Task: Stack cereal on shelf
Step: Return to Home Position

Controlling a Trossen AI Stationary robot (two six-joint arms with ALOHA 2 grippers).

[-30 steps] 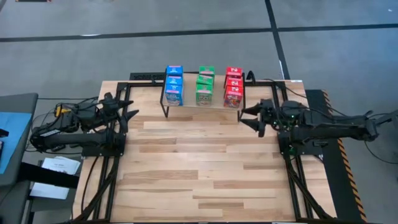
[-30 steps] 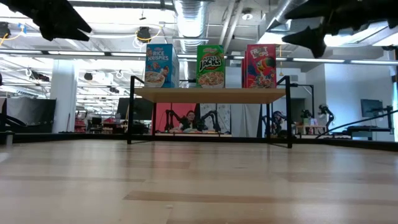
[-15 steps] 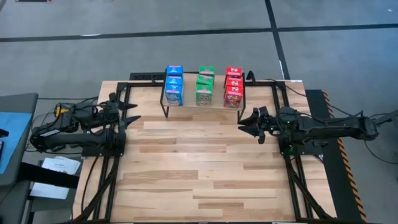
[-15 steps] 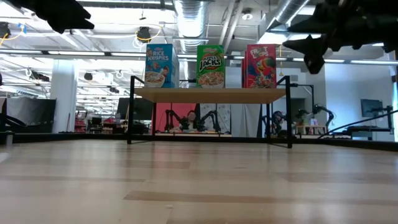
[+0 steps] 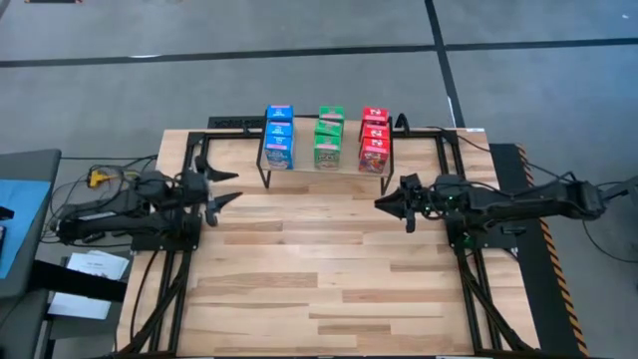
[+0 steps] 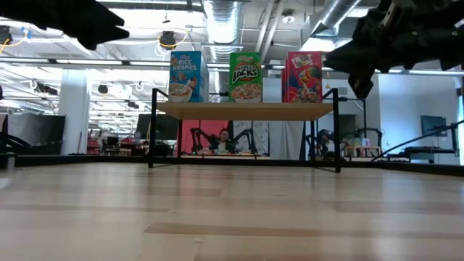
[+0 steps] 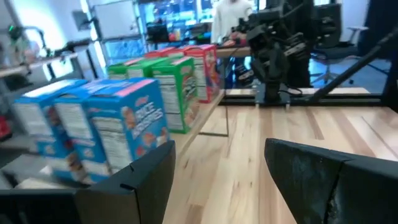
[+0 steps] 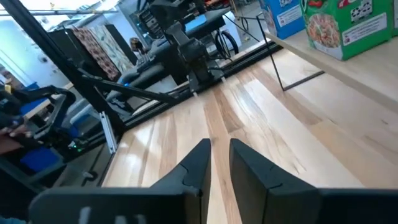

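Nine cereal boxes (image 5: pixel 324 138) fill the shelf (image 6: pixel 246 110) at upper centre, above both empty grippers: the left gripper (image 5: pixel 235 186), mid-left, spread wide, and the right gripper (image 5: pixel 384 204), mid-right, narrowly parted and nearer the shelf.

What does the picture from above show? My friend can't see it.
Nine cereal boxes stand on the shelf in blue, green and red rows. The left end effector and right end effector hover empty on either side, in front of it.
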